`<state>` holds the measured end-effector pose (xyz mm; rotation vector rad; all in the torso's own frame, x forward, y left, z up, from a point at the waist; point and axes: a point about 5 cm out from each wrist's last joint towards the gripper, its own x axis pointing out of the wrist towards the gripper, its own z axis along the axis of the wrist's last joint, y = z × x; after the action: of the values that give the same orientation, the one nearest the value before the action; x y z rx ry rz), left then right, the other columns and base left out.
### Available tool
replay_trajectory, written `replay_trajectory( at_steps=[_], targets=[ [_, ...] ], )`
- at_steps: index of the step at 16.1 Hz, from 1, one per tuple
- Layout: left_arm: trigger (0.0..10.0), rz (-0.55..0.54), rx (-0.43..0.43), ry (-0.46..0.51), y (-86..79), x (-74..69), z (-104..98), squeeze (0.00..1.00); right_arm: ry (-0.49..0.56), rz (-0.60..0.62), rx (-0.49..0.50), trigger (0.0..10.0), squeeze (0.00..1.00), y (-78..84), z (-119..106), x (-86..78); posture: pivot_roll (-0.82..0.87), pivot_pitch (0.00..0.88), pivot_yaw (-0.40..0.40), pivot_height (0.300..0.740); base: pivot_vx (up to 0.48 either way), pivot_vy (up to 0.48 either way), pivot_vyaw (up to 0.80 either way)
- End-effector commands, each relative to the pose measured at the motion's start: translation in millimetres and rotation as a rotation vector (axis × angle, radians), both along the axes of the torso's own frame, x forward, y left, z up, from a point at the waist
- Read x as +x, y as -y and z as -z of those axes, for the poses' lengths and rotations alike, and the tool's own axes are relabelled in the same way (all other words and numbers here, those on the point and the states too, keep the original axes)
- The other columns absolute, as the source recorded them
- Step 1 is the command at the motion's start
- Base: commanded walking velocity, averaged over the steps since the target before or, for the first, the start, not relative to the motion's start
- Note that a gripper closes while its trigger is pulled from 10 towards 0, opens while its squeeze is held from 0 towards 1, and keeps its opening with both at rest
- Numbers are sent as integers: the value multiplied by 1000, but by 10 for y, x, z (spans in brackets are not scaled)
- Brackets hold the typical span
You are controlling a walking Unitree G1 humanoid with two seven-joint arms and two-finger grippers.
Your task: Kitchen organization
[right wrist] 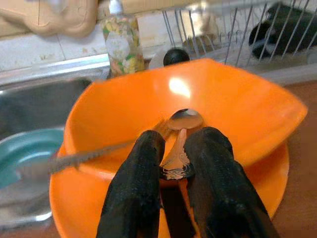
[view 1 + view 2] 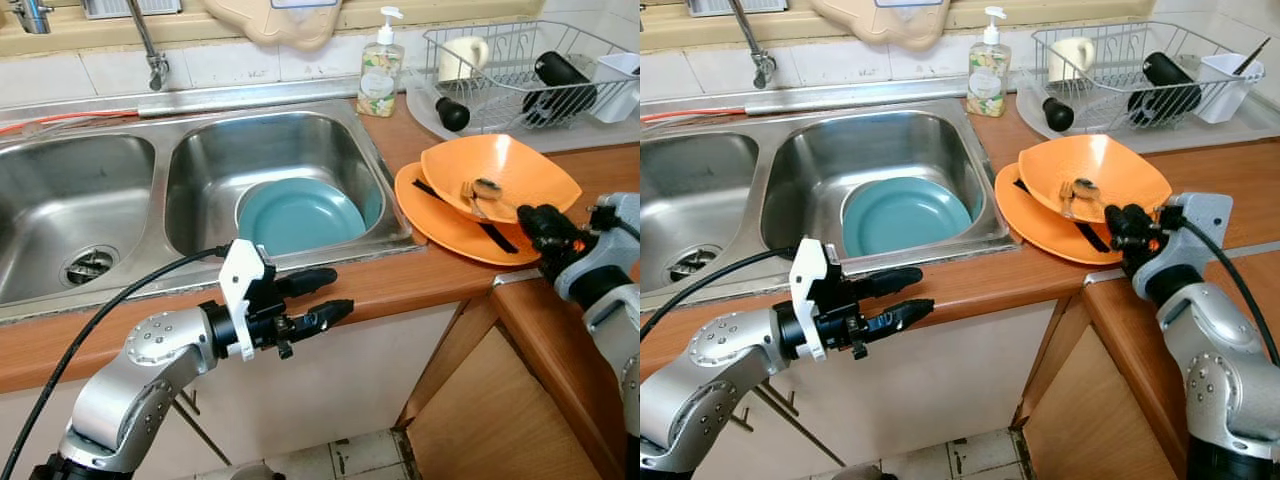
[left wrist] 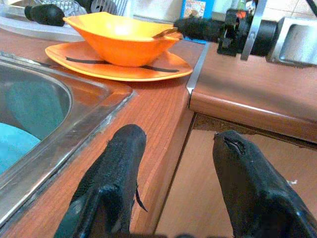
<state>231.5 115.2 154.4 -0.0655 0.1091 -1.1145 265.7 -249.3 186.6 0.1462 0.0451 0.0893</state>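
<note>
At frame right, right end effector pinches, apparently, a spoon in the orange bowl; left end effector spread, idle; clearing barely begun.

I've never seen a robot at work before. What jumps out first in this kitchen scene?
The bright orange bowl on an orange plate on the wooden counter beside the sink grabs the eye, with the right gripper closed on the handle of a spoon lying in it. A teal plate lies in the right sink basin, and the left gripper hovers open at the counter's front edge.
</note>
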Motion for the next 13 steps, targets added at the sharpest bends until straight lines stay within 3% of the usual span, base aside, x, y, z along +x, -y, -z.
replay_trajectory(
  at_steps=[1,2,4,5,9,13],
  targets=[
    [10000,-4,20,36,3,14,-48,0,38,23,4,0,0,65,-76,9,-44,0,34,740,0,0,0],
    [10000,-23,37,86,12,75,-102,0,114,-14,12,0,0,56,-239,16,-44,0,34,740,0,0,0],
    [10000,-28,44,111,21,105,-133,0,141,-48,9,0,0,19,-307,18,-44,0,34,740,0,0,0],
    [10000,-67,83,202,25,197,-202,0,161,-156,-1,0,0,-132,-385,16,-42,0,34,740,0,0,0],
    [10000,-155,187,457,54,436,-381,0,168,-406,-36,0,0,-555,-465,-7,-34,0,29,740,0,0,0],
    [10000,-203,242,626,65,575,-517,0,169,-563,-62,0,0,-827,-501,-44,-33,0,27,740,0,0,0]
  ],
)
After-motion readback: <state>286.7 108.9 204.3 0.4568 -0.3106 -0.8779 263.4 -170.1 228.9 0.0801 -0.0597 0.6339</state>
